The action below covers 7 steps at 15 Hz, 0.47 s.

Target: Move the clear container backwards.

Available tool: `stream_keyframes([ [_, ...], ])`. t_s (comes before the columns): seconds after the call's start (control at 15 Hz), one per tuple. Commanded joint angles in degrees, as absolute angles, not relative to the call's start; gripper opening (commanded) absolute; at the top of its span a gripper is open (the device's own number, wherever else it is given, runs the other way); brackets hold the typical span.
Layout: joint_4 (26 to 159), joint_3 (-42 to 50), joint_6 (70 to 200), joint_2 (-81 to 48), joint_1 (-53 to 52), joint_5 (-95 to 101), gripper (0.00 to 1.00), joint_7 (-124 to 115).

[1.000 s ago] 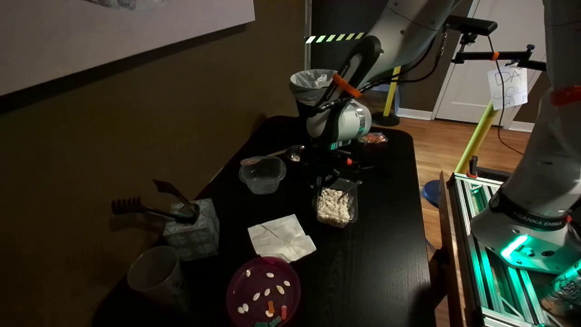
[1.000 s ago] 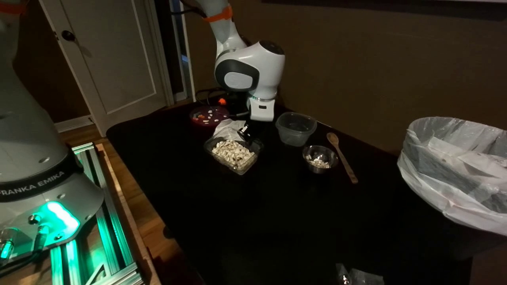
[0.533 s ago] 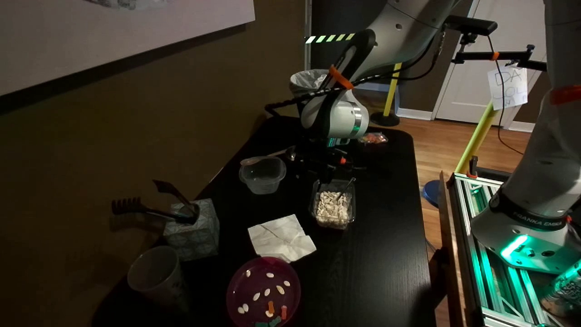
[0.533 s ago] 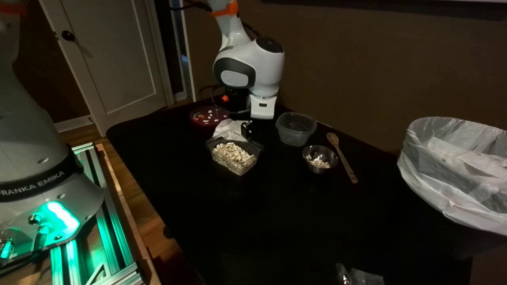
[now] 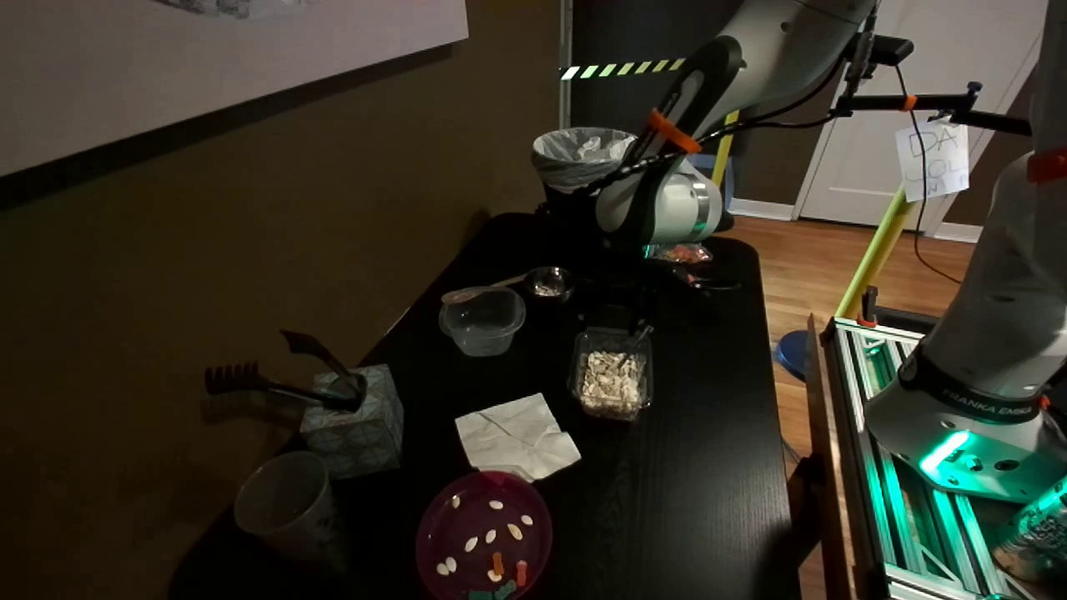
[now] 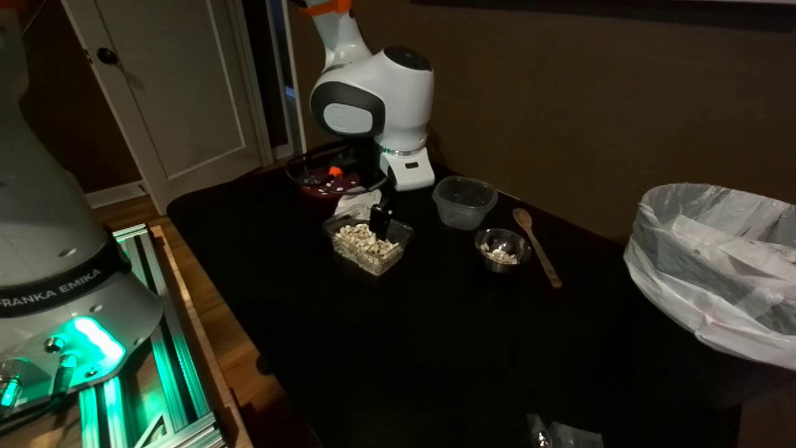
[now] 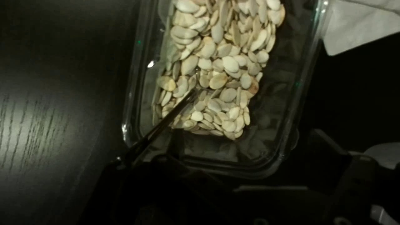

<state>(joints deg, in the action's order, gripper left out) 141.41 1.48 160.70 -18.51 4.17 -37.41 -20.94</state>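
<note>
A clear container [image 5: 607, 342] of pale seeds [image 5: 613, 379] sits on the tabletop [image 5: 692, 483], just right of centre in an exterior view.
In the wrist view, the jaws stand wide at the lower centre and right, one overlapping the container's bottom edge; a thin utensil [image 7: 170, 116] slants over the seeds.
</note>
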Motion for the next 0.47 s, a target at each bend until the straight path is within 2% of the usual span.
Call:
stream_keyframes([
  [0.0, 147.2, -0.5, 161.8, -11.8, 6.5, -38.1, 1.00, -8.6],
  [0.27, 149.4, 0.0, 160.5, -8.8, 7.4, -36.2, 1.00, 3.8],
  [0.4, 147.7, 0.7, 160.7, -10.6, 6.4, -36.9, 1.00, 0.9],
])
